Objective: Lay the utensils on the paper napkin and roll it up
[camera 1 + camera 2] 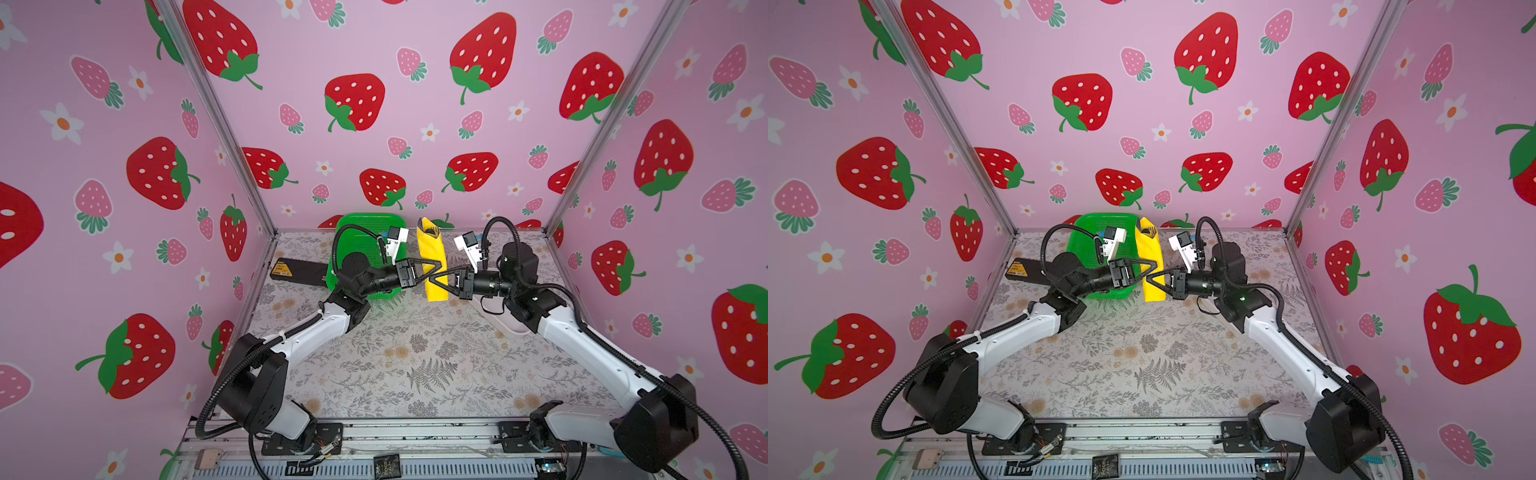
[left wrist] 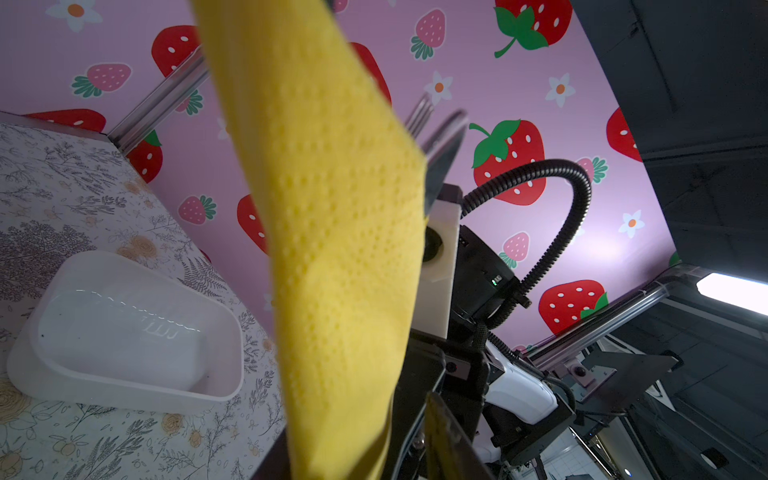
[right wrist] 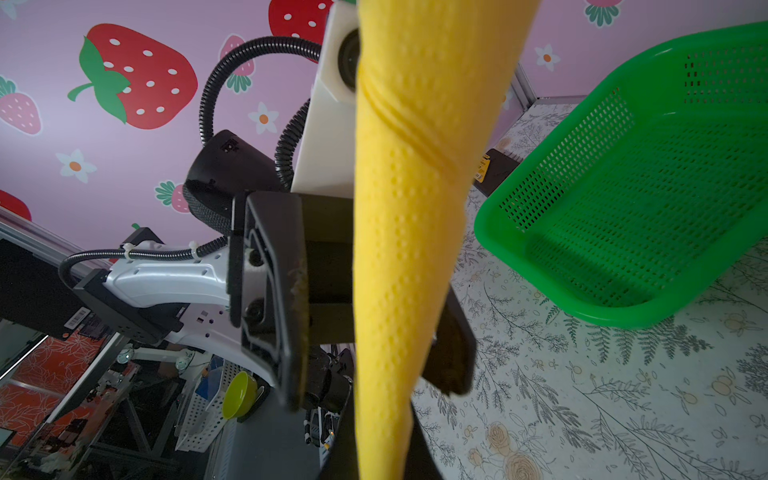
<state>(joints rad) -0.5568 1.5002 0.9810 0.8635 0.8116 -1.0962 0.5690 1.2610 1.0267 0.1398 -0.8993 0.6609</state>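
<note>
The paper napkin [image 1: 432, 249] [image 1: 1150, 253] is a yellow roll held up off the table between the two arms. At its far end the utensils stick out: fork tines [image 2: 417, 116] and a blade beside them. My right gripper [image 1: 433, 279] [image 3: 382, 457] is shut on the lower part of the roll [image 3: 407, 249]. The left gripper [image 1: 436, 266] [image 2: 365, 457] stands open around the roll [image 2: 345, 249]. In the right wrist view its fingers [image 3: 286, 299] sit apart on either side, with a gap to the paper.
A green perforated basket [image 1: 361, 224] [image 3: 623, 311] stands at the back behind the left arm. A white oblong dish [image 2: 124, 399] [image 1: 511, 330] lies under the right arm. A black box [image 1: 295, 270] lies by the left wall. The floral table runs forward.
</note>
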